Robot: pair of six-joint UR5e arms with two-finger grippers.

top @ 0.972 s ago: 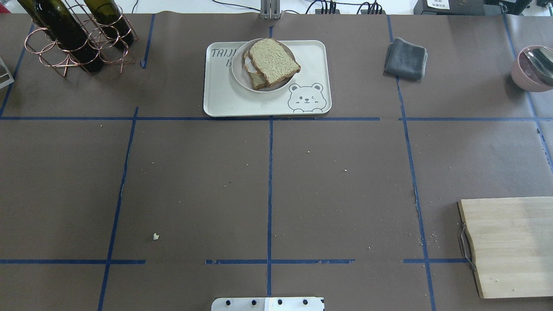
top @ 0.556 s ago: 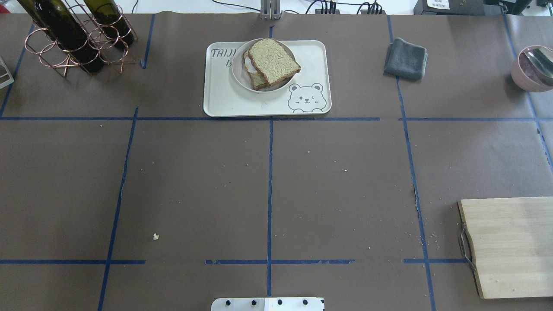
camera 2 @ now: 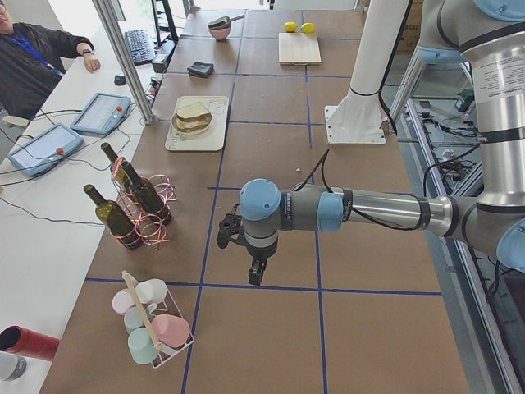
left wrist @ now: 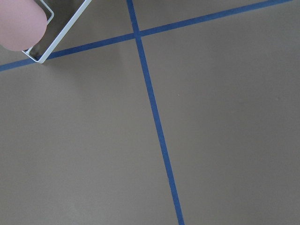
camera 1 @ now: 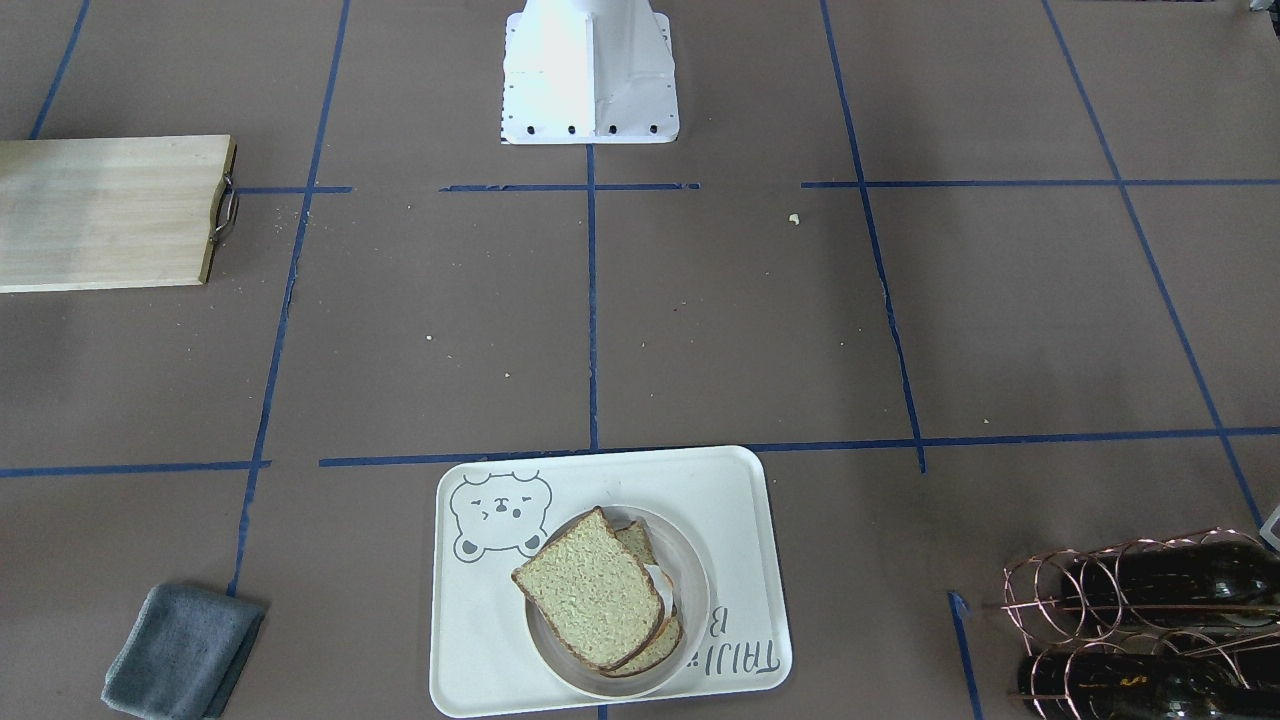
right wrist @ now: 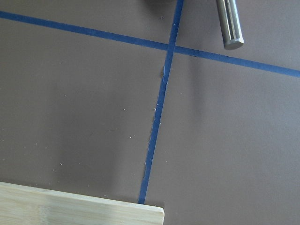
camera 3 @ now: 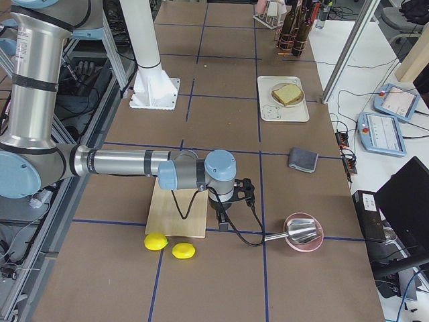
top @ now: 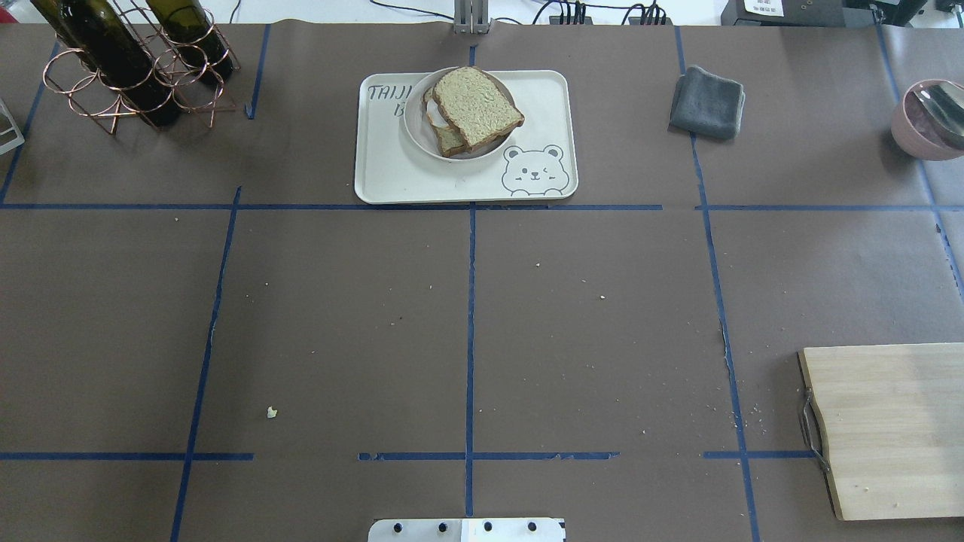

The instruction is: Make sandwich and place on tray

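Observation:
The sandwich (top: pixel 476 104) is two tan bread slices, the top one askew, with a bit of white egg (top: pixel 433 115) showing between them. It lies in a round white bowl (top: pixel 422 143) on the cream bear tray (top: pixel 392 177) at the far middle of the table; it also shows in the front-facing view (camera 1: pixel 590 592) on the tray (camera 1: pixel 480 650). My left gripper (camera 2: pixel 256 275) hangs well above the table's left end, far from the tray. My right gripper (camera 3: pixel 222 225) hangs at the right end beside the cutting board. I cannot tell if either is open or shut.
A copper rack of wine bottles (top: pixel 128 68) stands far left, a grey cloth (top: pixel 708 102) far right, a pink bowl with a spoon (top: pixel 926 120) at the right edge. A wooden cutting board (top: pixel 889 429) lies near right, two lemons (camera 3: pixel 156 241) beyond it. A cup rack (camera 2: pixel 152 324) sits at the left end.

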